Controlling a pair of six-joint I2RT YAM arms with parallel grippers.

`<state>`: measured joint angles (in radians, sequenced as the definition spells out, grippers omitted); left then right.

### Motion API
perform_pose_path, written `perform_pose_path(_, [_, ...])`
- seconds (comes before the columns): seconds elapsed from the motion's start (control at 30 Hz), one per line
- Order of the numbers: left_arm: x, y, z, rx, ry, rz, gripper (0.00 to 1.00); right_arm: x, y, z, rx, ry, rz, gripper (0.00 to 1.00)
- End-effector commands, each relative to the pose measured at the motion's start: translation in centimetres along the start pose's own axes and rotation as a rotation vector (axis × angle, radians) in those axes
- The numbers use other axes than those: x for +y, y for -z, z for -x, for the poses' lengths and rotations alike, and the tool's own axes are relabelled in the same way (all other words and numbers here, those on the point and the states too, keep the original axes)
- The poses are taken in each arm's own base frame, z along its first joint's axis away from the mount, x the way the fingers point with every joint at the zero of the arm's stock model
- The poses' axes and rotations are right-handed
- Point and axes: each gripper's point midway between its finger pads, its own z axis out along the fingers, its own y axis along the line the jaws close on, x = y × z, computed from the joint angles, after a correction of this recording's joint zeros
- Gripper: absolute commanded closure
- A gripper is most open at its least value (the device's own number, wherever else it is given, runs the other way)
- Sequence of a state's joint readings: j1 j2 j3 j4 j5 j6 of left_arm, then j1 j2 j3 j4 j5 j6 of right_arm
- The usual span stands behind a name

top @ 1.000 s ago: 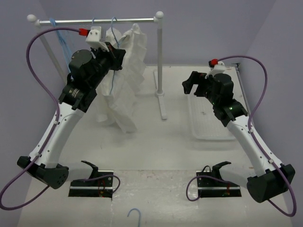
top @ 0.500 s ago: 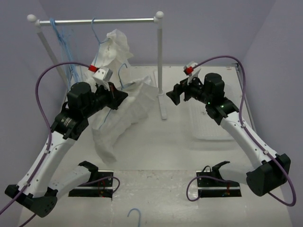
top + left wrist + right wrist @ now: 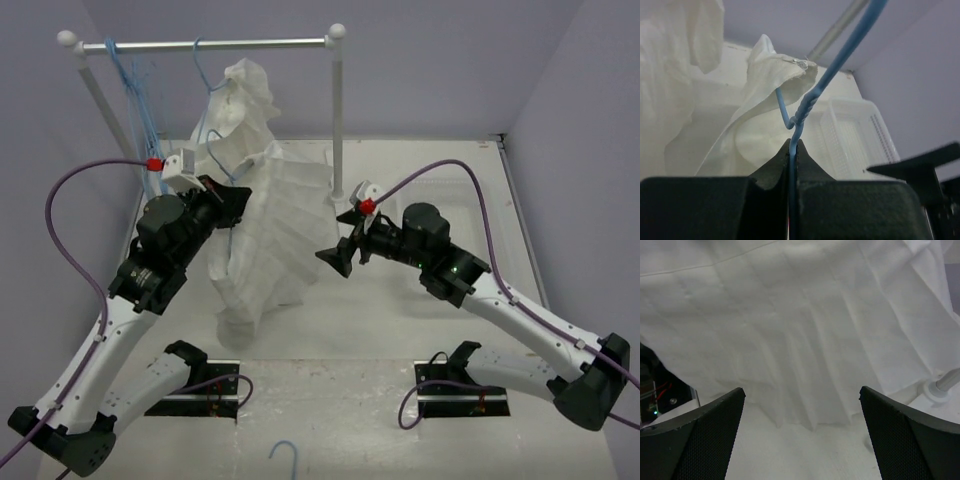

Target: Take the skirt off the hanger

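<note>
My left gripper is shut on the thin light-blue wire hanger, just below its twisted neck, and holds it off the rail. The pleated white skirt hangs from the hanger and flares down above the table. Its waist drapes over the wire in the left wrist view. My right gripper is open and empty at the skirt's right edge. In the right wrist view its fingers stand wide apart, with the skirt filling the view just beyond them and its hem hanging above the table.
A plainer white garment hangs on the metal rail from its own blue hanger. Several blue hangers hang at the rail's left end. The rail's post stands behind the skirt. There is a white tray at right and a loose blue hook at front.
My left gripper took the hanger and skirt off the rail and brought them down and forward. My right arm swung left and forward, up to the skirt's right edge.
</note>
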<state>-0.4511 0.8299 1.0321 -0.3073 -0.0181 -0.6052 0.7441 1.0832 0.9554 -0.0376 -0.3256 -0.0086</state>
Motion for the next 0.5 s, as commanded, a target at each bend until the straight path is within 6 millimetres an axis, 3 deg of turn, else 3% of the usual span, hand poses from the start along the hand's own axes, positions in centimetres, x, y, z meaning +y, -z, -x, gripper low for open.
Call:
perform_pose_path(0.0, [1.3,-0.5,5.9,-0.324,0.281,0.108,1.0,2.5,0.3,2.4,-0.132,0.004,-0.013,0.01])
perform_pose_path(0.1, [2.8,-1.1,6.4,-0.397,0.365,0.175,1.0,4.2,0.0,3.1,-0.187,-0.006,0.015,0.01])
perform_pose_path(0.3, [1.3,-4.6,6.1,-0.442,0.443,0.231,1.0,7.0,-3.2,4.0,-0.194,-0.019,-0.002,0.01])
perform_pose_path(0.47, [0.1,-6.1,6.8,-0.475,0.432,0.284,1.0,5.7,-5.9,2.4,-0.151,-0.052,-0.123,0.01])
